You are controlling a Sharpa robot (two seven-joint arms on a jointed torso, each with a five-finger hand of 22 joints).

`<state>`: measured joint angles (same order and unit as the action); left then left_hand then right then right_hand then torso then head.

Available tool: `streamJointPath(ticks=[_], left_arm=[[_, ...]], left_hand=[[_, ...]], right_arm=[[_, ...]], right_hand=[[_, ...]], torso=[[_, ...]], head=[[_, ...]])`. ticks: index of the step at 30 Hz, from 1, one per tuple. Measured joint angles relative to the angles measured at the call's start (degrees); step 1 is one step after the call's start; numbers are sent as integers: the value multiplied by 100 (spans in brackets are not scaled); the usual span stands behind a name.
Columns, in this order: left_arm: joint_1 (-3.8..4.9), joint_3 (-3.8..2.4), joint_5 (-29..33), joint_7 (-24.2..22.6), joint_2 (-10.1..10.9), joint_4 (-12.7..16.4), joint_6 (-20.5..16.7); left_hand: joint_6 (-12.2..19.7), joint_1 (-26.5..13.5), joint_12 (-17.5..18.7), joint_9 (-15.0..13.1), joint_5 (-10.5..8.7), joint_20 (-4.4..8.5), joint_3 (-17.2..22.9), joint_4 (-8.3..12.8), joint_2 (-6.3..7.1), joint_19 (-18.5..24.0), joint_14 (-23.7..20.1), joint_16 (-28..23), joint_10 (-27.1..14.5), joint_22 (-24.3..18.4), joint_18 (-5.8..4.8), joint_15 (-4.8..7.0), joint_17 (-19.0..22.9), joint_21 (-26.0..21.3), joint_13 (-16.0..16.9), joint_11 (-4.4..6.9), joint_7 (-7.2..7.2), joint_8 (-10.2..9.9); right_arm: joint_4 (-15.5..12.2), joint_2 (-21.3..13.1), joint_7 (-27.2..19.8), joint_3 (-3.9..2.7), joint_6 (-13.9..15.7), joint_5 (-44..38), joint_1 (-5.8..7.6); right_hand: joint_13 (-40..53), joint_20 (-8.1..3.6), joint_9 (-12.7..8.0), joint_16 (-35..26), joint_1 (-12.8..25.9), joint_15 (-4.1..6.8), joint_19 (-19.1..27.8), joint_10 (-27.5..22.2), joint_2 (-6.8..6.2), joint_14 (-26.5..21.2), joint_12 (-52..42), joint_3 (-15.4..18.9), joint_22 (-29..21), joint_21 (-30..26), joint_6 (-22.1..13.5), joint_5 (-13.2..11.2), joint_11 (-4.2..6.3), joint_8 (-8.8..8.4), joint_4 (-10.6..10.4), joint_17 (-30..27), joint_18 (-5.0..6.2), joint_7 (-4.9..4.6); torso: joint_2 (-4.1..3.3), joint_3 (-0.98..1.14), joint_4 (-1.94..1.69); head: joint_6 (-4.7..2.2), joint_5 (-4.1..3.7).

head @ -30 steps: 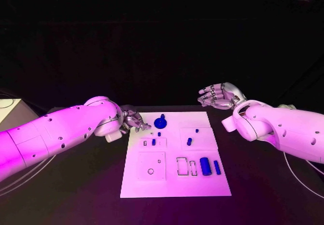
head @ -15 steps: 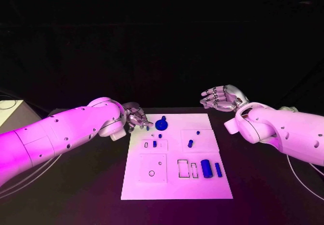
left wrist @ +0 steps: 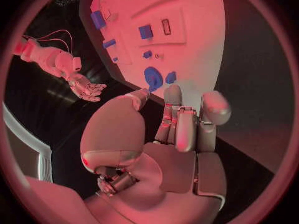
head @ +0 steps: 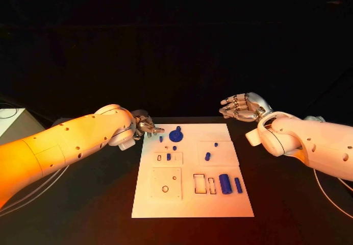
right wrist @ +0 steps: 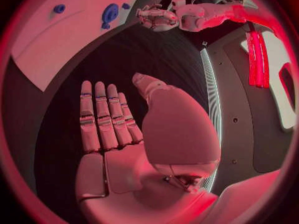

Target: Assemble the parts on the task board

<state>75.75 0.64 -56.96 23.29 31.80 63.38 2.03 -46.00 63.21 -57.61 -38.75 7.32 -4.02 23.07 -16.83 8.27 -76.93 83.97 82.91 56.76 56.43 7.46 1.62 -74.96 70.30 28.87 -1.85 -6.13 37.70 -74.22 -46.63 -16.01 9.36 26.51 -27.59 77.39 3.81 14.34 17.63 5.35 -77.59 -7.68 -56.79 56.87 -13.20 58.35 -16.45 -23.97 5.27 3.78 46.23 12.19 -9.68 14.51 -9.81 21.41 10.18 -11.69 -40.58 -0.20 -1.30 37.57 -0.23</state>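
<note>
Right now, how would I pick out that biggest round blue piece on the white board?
Find the white board in the middle of the black table. At its far edge, beside the left hand, lies a round blue disc. Its neighbours are small pegs and bars; it alone is wide and round.

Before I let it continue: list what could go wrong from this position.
1. The left robot hand hovers at the task board's far left corner, close to the round blue part; it may knock it rather than grasp it.
2. Small blue parts nearby could be brushed aside.
3. The right robot hand is off the board, unable to steady it.
</note>
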Motion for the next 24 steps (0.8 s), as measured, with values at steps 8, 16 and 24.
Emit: streamJointPath(ticks=[8,16,24], left_arm=[[14,-2,14,86,-210,-433,262],[16,21,53,114,-424,-796,485],[14,83,117,111,-584,-1006,601]], left_hand=[[-20,-53,-26,0,22,12,0,0,-54,-88,2,133,40,272,-87,2,0,165,10,41,20,35],[-41,-53,-47,1,22,12,17,17,-54,-129,19,167,40,329,-87,20,1,205,16,40,41,35],[-41,-53,-47,1,22,12,17,17,-54,-129,19,189,40,340,-86,20,1,204,15,40,41,35]], right_arm=[[14,33,-1,0,0,0,-1],[9,51,-5,0,0,0,-3],[-31,51,-10,0,1,0,-3]], right_hand=[[0,0,1,0,0,0,0,0,0,0,0,0,-6,0,21,24,0,0,0,-7,0,-21],[1,0,1,0,0,0,0,0,0,0,0,0,-6,0,21,24,0,0,0,-12,0,-21],[-5,0,-5,0,0,0,0,0,0,0,0,0,-16,0,21,24,0,0,0,-17,0,-21]], torso=[[-1,12,18],[-9,12,32],[-41,1,47]], head=[[-71,59],[-132,85],[-149,92]])
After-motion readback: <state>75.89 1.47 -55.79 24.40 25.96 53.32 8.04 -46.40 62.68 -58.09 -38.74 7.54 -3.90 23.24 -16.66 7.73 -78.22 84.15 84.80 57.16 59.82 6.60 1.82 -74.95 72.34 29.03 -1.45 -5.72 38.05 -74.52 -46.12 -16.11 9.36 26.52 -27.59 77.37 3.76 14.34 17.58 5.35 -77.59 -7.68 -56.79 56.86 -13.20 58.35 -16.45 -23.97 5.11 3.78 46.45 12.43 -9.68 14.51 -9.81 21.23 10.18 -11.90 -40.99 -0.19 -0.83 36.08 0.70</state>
